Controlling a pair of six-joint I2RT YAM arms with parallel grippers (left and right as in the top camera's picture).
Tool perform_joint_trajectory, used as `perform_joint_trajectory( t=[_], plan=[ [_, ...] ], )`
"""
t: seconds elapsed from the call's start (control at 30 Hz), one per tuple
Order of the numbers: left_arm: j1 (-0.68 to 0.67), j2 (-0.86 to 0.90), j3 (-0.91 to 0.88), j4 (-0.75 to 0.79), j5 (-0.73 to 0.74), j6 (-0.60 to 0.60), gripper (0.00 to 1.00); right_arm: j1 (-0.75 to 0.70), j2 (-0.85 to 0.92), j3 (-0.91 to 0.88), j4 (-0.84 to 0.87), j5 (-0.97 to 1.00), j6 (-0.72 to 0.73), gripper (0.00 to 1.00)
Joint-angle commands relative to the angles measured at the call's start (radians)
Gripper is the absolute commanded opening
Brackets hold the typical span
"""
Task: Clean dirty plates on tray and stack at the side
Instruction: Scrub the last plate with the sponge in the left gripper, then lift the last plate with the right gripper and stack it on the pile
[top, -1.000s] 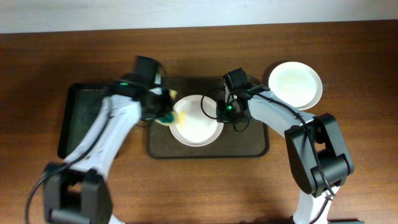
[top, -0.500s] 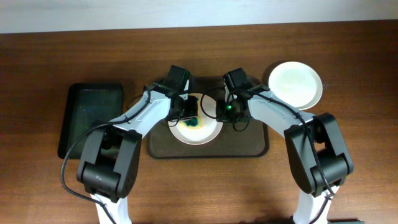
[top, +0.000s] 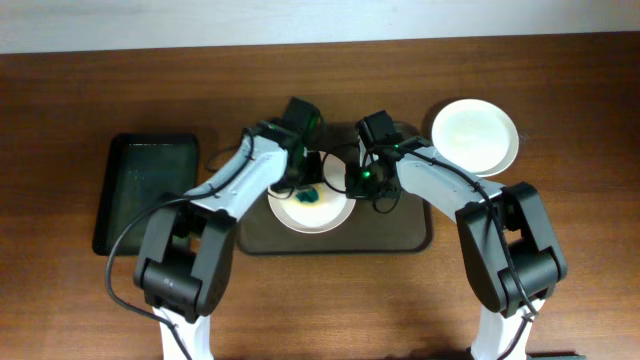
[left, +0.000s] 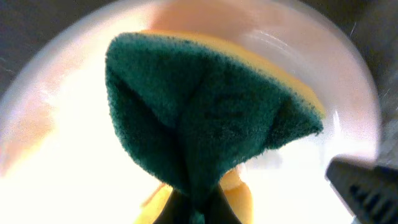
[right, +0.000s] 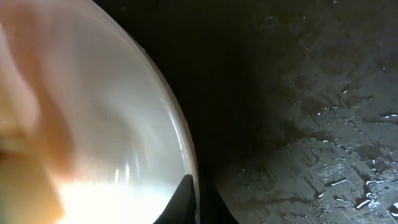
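Green scouring fibre over yellow foam fills my left wrist view. That is the sponge (left: 199, 124), folded up and pinched at its lower end by my left claw (left: 199, 210), which is closed tight on it. The sponge sits on the white plate (top: 320, 220), about at its middle. A yellow tint shows on the plate beside the sponge, but the glare is too strong for me to say whether it is a smear.

The plate lies on the dark brown tray (top: 400, 228), in its left half. The tray's surface next to the plate is wet, beaded with small drops.

My right claw (right: 198, 205) is at the plate's right edge, narrowed down with the thin rim running between its two fingers, one on the inside of the plate and one outside.

A second plate (top: 475, 135), white and clean-looking, rests on the table (top: 560, 80) off the tray's upper right corner, well apart from both claws. A narrow black tray (top: 145, 190) lies on the table to my left.
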Motion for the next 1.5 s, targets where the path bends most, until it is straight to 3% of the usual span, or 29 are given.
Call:
perform_joint_trajectory(
  t=[0.0, 0.03, 0.07, 0.17, 0.3, 0.4, 0.53, 0.67, 0.8, 0.9, 0.97, 1.07, 1.1, 1.13, 1.2, 1.23, 1.3, 1.33, 1.37, 1.4, 1.47],
  plan=[
    [-0.018, 0.009, -0.077, 0.054, 0.049, 0.001, 0.00, -0.006, 0.023, -0.019, -0.017, 0.072, -0.006, 0.04],
    [-0.015, 0.009, -0.079, 0.042, -0.043, 0.000, 0.00, -0.006, 0.023, -0.019, -0.021, 0.072, -0.006, 0.04],
    [-0.011, 0.008, -0.079, -0.003, -0.256, -0.018, 0.00, -0.006, 0.023, -0.019, -0.026, 0.072, -0.006, 0.04],
    [0.006, 0.006, -0.053, -0.093, -0.575, -0.018, 0.00, -0.006, 0.023, -0.019, -0.027, 0.072, -0.006, 0.04],
    [0.039, -0.007, 0.135, -0.225, -0.710, -0.018, 0.00, -0.006, 0.022, -0.018, -0.023, 0.099, -0.010, 0.04],
    [0.101, -0.087, 0.296, -0.366, -0.638, -0.093, 0.00, -0.003, 0.013, 0.079, -0.098, 0.099, -0.067, 0.04],
    [0.423, -0.128, 0.233, -0.394, -0.333, -0.092, 0.00, 0.065, -0.003, 0.438, -0.440, 0.370, -0.176, 0.04],
    [0.691, -0.126, 0.009, -0.235, -0.177, -0.001, 0.00, 0.296, -0.003, 0.655, -0.585, 1.110, -0.234, 0.04],
    [0.734, -0.126, -0.072, -0.134, -0.157, -0.001, 0.00, 0.481, -0.003, 0.657, -0.552, 1.551, -0.451, 0.04],
    [0.733, -0.127, -0.077, -0.123, -0.139, -0.001, 1.00, 0.546, -0.003, 0.657, -0.499, 1.600, -0.521, 0.04],
    [0.733, -0.137, -0.060, -0.152, -0.117, -0.001, 1.00, 0.547, -0.003, 0.657, -0.497, 1.613, -0.542, 0.04],
    [0.733, -0.229, 0.026, -0.206, -0.100, 0.044, 1.00, 0.547, -0.003, 0.657, -0.430, 1.837, -0.558, 0.04],
    [0.733, -0.307, 0.037, -0.208, -0.074, 0.044, 1.00, 0.547, -0.003, 0.657, -0.426, 1.814, -0.571, 0.04],
    [0.733, -0.354, 0.037, -0.208, -0.076, 0.044, 1.00, 0.542, -0.002, 0.657, -0.444, 1.656, -0.555, 0.04],
    [0.733, -0.391, 0.037, -0.211, -0.076, 0.044, 0.99, 0.475, 0.002, 0.640, -0.484, 1.021, -0.517, 0.04],
    [0.733, -0.390, 0.036, -0.216, -0.076, 0.044, 1.00, 0.424, 0.005, 0.631, -0.508, 0.927, -0.502, 0.04],
    [0.733, -0.389, 0.036, -0.216, -0.076, 0.044, 1.00, 0.355, -0.036, 0.642, -0.560, 1.006, -0.245, 0.04],
    [0.733, -0.389, 0.036, -0.216, -0.076, 0.044, 0.99, 0.326, -0.049, 0.642, -0.559, 0.977, -0.219, 0.04],
    [0.733, -0.389, 0.036, -0.216, -0.076, 0.044, 0.99, 0.290, -0.045, 0.641, -0.559, 0.882, -0.283, 0.04],
    [0.733, -0.389, 0.036, -0.216, -0.076, 0.044, 0.99, 0.227, -0.003, 0.637, -0.620, 0.687, -0.526, 0.04],
    [0.733, -0.389, 0.036, -0.216, -0.076, 0.044, 0.99, 0.098, -0.003, 0.637, -0.623, 0.579, -0.299, 0.04]
  ],
)
